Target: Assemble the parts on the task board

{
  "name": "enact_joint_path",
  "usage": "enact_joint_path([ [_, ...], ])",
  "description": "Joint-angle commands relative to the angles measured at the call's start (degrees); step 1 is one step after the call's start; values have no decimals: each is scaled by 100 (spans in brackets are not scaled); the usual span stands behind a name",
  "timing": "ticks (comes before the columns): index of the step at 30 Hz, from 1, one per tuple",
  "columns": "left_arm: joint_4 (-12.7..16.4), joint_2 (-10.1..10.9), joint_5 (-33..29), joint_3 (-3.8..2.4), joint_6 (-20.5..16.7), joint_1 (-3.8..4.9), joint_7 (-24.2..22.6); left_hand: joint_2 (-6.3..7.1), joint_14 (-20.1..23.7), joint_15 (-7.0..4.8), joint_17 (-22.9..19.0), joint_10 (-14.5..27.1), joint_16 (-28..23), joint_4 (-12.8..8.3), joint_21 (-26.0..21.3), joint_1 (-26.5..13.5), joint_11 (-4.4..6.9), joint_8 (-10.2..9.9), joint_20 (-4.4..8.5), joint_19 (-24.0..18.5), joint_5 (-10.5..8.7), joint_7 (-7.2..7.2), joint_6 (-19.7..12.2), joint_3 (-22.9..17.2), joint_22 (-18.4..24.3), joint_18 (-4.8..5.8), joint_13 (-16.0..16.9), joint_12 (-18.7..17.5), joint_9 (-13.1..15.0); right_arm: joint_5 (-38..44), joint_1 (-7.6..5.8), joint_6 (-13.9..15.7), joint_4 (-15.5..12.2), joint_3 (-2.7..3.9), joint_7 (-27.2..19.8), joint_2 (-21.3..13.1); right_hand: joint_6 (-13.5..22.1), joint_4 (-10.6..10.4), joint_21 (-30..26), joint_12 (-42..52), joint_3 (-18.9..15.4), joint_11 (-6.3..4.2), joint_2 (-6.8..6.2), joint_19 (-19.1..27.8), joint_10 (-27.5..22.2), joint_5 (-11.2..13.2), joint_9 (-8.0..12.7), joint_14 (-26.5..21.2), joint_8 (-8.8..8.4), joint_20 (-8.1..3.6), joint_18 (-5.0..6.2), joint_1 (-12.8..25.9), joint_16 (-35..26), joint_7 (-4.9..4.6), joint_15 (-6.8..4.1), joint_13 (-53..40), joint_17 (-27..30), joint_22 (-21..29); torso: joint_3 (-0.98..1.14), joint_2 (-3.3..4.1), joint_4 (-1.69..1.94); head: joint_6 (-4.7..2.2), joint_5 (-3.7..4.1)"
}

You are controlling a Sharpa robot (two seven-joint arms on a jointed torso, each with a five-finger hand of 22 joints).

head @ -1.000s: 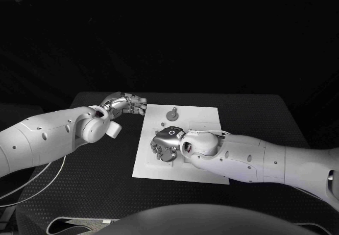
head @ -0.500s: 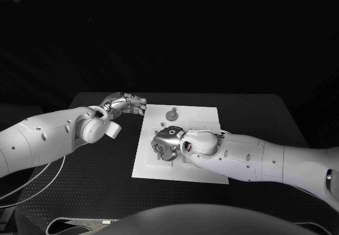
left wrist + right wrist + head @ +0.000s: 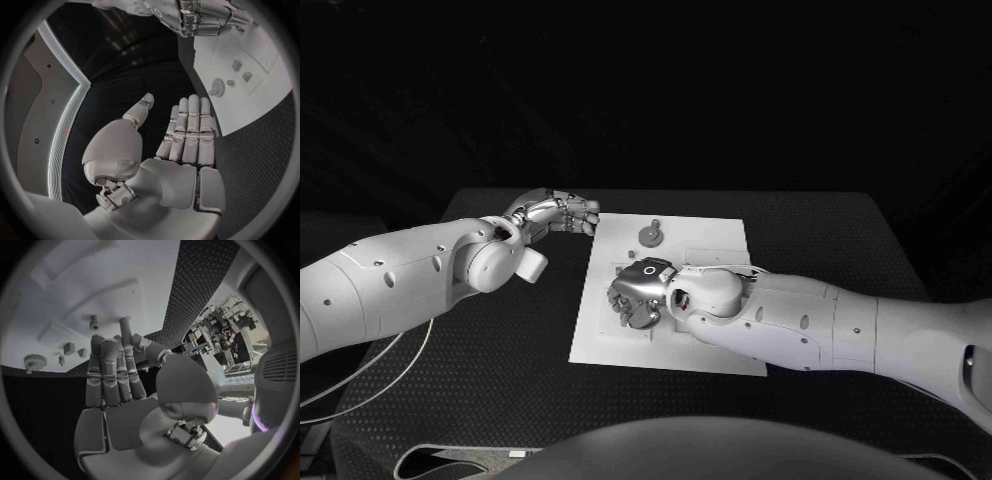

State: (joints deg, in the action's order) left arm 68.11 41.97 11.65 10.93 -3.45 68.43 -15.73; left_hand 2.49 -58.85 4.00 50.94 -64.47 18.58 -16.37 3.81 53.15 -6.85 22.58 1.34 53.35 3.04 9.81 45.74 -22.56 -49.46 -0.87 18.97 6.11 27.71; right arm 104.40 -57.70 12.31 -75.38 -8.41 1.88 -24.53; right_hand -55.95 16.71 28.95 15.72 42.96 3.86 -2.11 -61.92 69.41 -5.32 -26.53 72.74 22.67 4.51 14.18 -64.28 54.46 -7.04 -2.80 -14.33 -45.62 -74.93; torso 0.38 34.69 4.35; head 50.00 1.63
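Note:
The white task board [image 3: 687,300] lies in the middle of the black table. A round grey part with a peg [image 3: 651,235] stands near its far edge; the left wrist view shows the same part [image 3: 217,87] beside several small pieces [image 3: 237,65]. My right hand [image 3: 639,292] hovers over the board's left-middle, its fingers [image 3: 112,370] straight and holding a cylindrical peg. The right wrist view has a small peg [image 3: 94,321] and a toothed round part [image 3: 35,361] on the board beyond the fingertips. My left hand [image 3: 557,212] hangs off the board's far-left corner, fingers [image 3: 187,130] straight, palm empty.
Black table surface [image 3: 488,340] surrounds the board on all sides. A thin cable [image 3: 387,370] runs under my left arm at the table's left. My right forearm [image 3: 834,325] lies across the board's near-right corner.

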Motion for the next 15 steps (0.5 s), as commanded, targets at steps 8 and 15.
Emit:
enact_joint_path([
  [8,15,-4,21,-7,78,4,-37,-62,-31,28,-7,4,-26,-5,8,5,-27,36,0,42,-23,47,0,27,11,82,-10,-6,-8,85,33,-163,47,-35,-3,9,-48,-3,41,7,40,-78,42,26,105,-15,-12,-20,15,1,82,-60,41,13,-44,-10,-10,-149,-2,0,3,0,-13],
  [15,14,-3,21,-7,83,4,-37,-63,-31,28,-7,4,-27,-5,8,6,-27,37,0,43,-23,47,0,28,14,82,-12,-6,-9,85,41,-206,104,-56,-3,29,-49,-3,46,6,39,-78,43,28,107,-15,-14,-21,14,1,82,-60,45,13,-45,-13,-12,-149,0,-2,5,0,-11],
])
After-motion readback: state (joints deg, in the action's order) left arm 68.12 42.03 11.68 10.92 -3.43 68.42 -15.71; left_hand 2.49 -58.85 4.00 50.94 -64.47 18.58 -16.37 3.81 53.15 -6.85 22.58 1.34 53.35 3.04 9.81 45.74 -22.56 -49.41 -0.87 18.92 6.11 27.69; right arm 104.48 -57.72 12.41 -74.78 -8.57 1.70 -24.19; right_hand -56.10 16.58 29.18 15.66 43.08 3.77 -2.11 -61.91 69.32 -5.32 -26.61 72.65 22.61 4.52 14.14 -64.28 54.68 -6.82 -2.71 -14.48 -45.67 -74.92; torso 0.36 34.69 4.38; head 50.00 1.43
